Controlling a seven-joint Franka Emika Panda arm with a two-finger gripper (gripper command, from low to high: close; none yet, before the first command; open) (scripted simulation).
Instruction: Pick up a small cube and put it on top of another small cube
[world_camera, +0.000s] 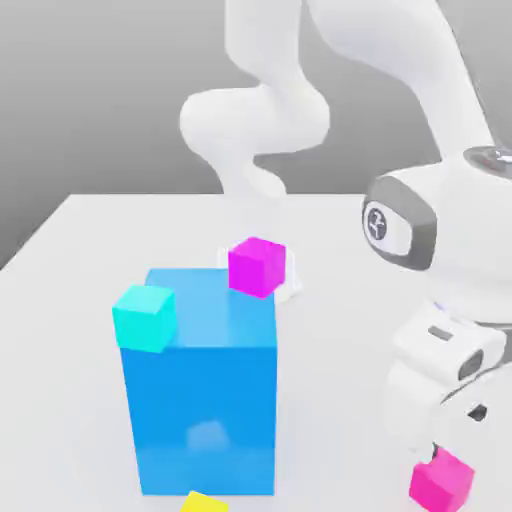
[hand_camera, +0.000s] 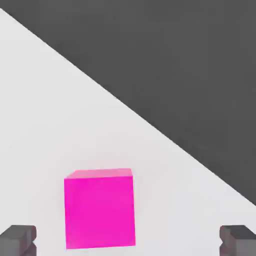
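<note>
Hot-pink cube (hand_camera: 100, 212) is what I'm after, on the pale table (world_camera: 340, 400) at the exterior view's lower right. Behind the table I see a plain grey backdrop (world_camera: 100, 110); the hand view has the surface ending at a slanting edge against dark grey. On the exterior view's left stands the big blue block (world_camera: 205, 420), with the cyan cube (world_camera: 145, 318) at its upper left and the magenta cube (world_camera: 257, 267) at its upper right. My gripper (hand_camera: 128, 241) has its fingers wide apart, the hot-pink cube lying between their lines in the hand view, touching neither.
</note>
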